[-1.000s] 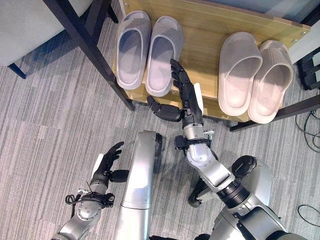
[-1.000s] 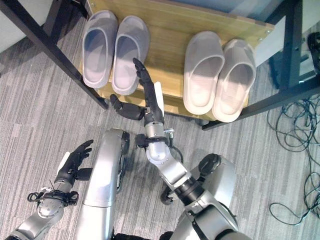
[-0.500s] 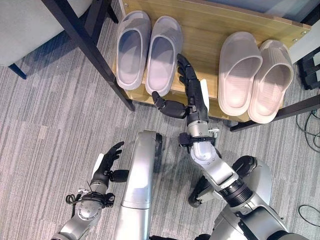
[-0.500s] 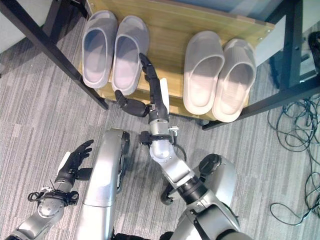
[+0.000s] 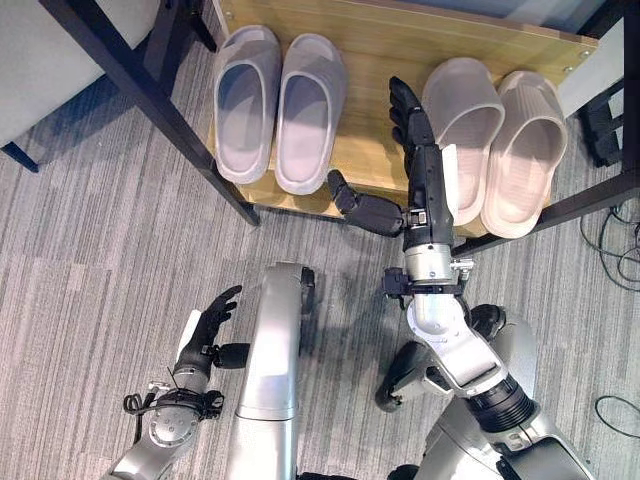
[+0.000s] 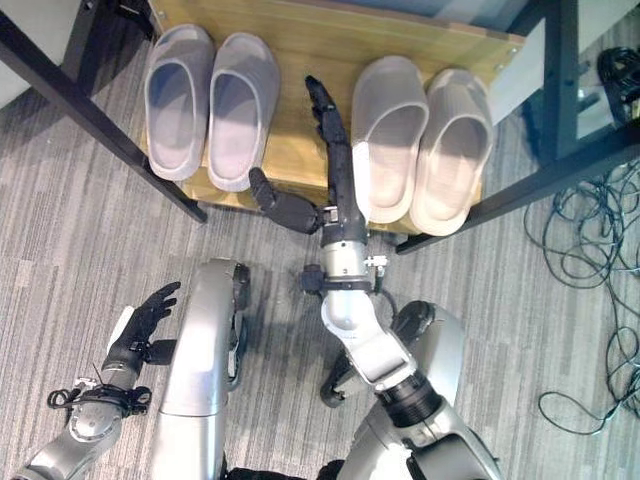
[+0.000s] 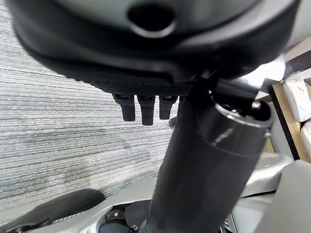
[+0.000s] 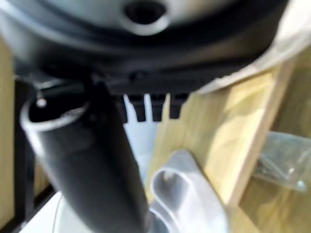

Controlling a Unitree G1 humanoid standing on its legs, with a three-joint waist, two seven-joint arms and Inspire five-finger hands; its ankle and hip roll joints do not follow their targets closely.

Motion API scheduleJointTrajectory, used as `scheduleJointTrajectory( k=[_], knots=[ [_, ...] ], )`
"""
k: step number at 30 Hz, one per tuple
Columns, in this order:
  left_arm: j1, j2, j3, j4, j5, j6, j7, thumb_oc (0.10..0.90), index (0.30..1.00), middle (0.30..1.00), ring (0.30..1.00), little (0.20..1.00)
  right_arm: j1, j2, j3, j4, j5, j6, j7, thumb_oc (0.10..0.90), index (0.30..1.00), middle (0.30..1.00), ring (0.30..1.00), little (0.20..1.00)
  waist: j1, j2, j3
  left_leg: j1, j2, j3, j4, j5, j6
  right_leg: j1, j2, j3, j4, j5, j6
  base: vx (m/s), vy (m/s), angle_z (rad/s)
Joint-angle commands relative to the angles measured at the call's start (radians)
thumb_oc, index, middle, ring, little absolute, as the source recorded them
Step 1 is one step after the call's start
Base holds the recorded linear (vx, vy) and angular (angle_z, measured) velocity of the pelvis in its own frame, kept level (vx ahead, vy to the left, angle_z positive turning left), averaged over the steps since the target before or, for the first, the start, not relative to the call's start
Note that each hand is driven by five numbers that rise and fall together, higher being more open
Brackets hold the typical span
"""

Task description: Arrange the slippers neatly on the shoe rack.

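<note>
Left hand (image 5: 208, 322): low at near left over grey carpet (image 5: 90, 250), fingers relaxed and apart, holding nothing; wooden shoe rack (image 5: 370, 40) at far centre, black frame leg (image 5: 150, 95) slanting past its left end; grey slipper pair (image 5: 275, 105) on the shelf's left part, side by side, toes far; right hand (image 5: 425, 170) reaching over the shelf between the pairs, fingers straight alongside the left beige slipper, thumb spread leftward, gripping nothing; beige slipper pair (image 5: 500, 145) on the shelf's right part, side by side.
</note>
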Motion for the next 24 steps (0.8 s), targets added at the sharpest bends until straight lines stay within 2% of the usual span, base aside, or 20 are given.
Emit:
scheduleJointTrajectory(
  k=[1, 4, 6, 8, 9, 10, 12, 15, 19, 20, 21, 24],
  knots=[
    [-0.16, -0.139, 0.003, 0.1, 0.058, 0.021, 0.044, 0.8, 0.9, 0.9, 0.9, 0.9, -0.037, -0.018, -0.054, -0.183, 0.002, -0.124, 0.025, 0.8, 0.9, 0.9, 0.9, 0.9, -0.036, -0.031, -0.035, -0.069, -0.042, -0.033, -0.03, -0.031, -0.066, 0.019, -0.05, 0.036, 0.12, 0.015, 0.044, 0.04, 0.023, -0.04],
    [-0.18, -0.164, 0.028, 0.151, 0.073, 0.02, 0.041, 0.8, 0.9, 0.9, 0.9, 0.9, -0.001, -0.061, -0.095, -0.191, 0.025, -0.148, 0.052, 0.8, 0.9, 0.9, 0.9, 0.9, -0.044, -0.024, -0.035, -0.069, -0.046, -0.025, -0.072, -0.006, -0.058, 0.056, -0.038, 0.031, 0.076, 0.02, 0.05, 0.03, 0.001, -0.01],
    [-0.201, -0.18, 0.046, 0.17, 0.072, 0.012, 0.035, 0.8, 0.9, 0.9, 0.9, 0.9, 0.011, -0.083, -0.126, -0.186, 0.046, -0.165, 0.065, 0.8, 0.9, 0.9, 0.9, 0.9, -0.047, -0.022, -0.035, -0.069, -0.051, -0.019, -0.145, 0.026, -0.056, 0.094, -0.035, 0.01, -0.003, 0.034, 0.057, -0.04, -0.006, 0.01],
    [-0.229, -0.191, 0.068, 0.181, 0.076, 0.001, 0.026, 0.8, 0.9, 0.9, 0.9, 0.9, 0.007, -0.117, -0.165, -0.18, 0.043, -0.18, 0.08, 0.8, 0.9, 0.9, 0.9, 0.9, -0.05, -0.014, -0.035, -0.069, -0.06, -0.014, -0.244, 0.084, -0.053, 0.122, -0.027, -0.021, -0.107, 0.06, 0.053, -0.1, 0.002, -0.03],
    [-0.233, -0.192, 0.067, 0.183, 0.076, -0.001, 0.026, 0.8, 0.9, 0.9, 0.9, 0.9, 0.005, -0.118, -0.167, -0.18, 0.044, -0.181, 0.08, 0.8, 0.9, 0.9, 0.9, 0.9, -0.052, -0.01, -0.035, -0.069, -0.064, -0.017, -0.253, 0.093, -0.053, 0.126, -0.029, -0.028, -0.117, 0.066, 0.052, -0.17, 0.052, -0.01],
    [-0.262, -0.209, 0.084, 0.194, 0.067, -0.011, 0.017, 0.8, 0.9, 0.9, 0.9, 0.9, -0.001, -0.143, -0.2, -0.177, 0.045, -0.195, 0.101, 0.8, 0.9, 0.9, 0.9, 0.9, -0.058, -0.002, -0.035, -0.069, -0.073, -0.017, -0.35, 0.154, -0.049, 0.144, -0.02, -0.059, -0.219, 0.092, 0.046, -0.17, 0.06, 0.08],
    [-0.288, -0.229, 0.103, 0.206, 0.062, -0.024, 0.006, 0.8, 0.9, 0.9, 0.9, 0.9, -0.002, -0.172, -0.221, -0.165, 0.026, -0.192, 0.124, 0.8, 0.9, 0.9, 0.9, 0.9, -0.064, 0.006, -0.042, -0.069, -0.081, -0.018, -0.444, 0.213, -0.046, 0.144, -0.018, -0.082, -0.309, 0.109, 0.042, -0.19, 0.056, 0.13],
    [-0.281, -0.249, 0.105, 0.217, 0.062, -0.029, -0.016, 0.8, 0.9, 0.9, 0.9, 0.9, 0.038, -0.202, -0.231, -0.144, 0.024, -0.194, 0.166, 0.8, 0.9, 0.9, 0.9, 0.9, -0.072, 0.007, -0.108, -0.057, -0.081, -0.018, -0.574, 0.28, -0.043, 0.153, -0.017, -0.114, -0.437, 0.14, 0.035, -0.11, 0.0, 0.09],
    [-0.278, -0.265, 0.099, 0.235, 0.071, -0.035, -0.042, 0.8, 0.9, 0.9, 0.9, 0.9, 0.067, -0.226, -0.221, -0.096, 0.019, -0.199, 0.209, 0.8, 0.9, 0.9, 0.9, 0.9, -0.073, 0.006, -0.14, 0.062, -0.078, -0.007, -0.816, 0.385, -0.039, 0.246, 0.009, -0.165, -0.662, 0.209, 0.015, -0.15, -0.038, 0.1],
    [-0.278, -0.266, 0.099, 0.235, 0.071, -0.036, -0.042, 0.8, 0.9, 0.9, 0.9, 0.9, 0.067, -0.226, -0.22, -0.095, 0.02, -0.201, 0.209, 0.8, 0.9, 0.9, 0.9, 0.9, -0.073, 0.007, -0.138, 0.068, -0.078, -0.008, -0.825, 0.39, -0.04, 0.253, 0.01, -0.168, -0.671, 0.214, 0.014, -0.17, -0.079, 0.13],
    [-0.268, -0.28, 0.098, 0.25, 0.075, -0.039, -0.06, 0.8, 0.9, 0.9, 0.9, 0.9, 0.083, -0.235, -0.212, -0.048, 0.006, -0.199, 0.22, 0.8, 0.9, 0.9, 0.9, 0.9, -0.07, 0.003, -0.152, 0.141, -0.076, -0.008, -0.946, 0.445, -0.05, 0.329, 0.032, -0.199, -0.808, 0.243, 0.004, -0.15, -0.075, 0.08],
    [-0.256, -0.291, 0.087, 0.282, 0.074, -0.04, -0.086, 0.8, 0.9, 0.9, 0.9, 0.9, 0.111, -0.229, -0.188, 0.018, 0.012, -0.2, 0.253, 0.8, 0.9, 0.9, 0.9, 0.9, -0.062, -0.004, -0.173, 0.244, -0.075, -0.023, -1.108, 0.513, -0.059, 0.425, 0.058, -0.242, -0.974, 0.291, 0.001, -0.14, -0.097, 0.05]
  ],
)
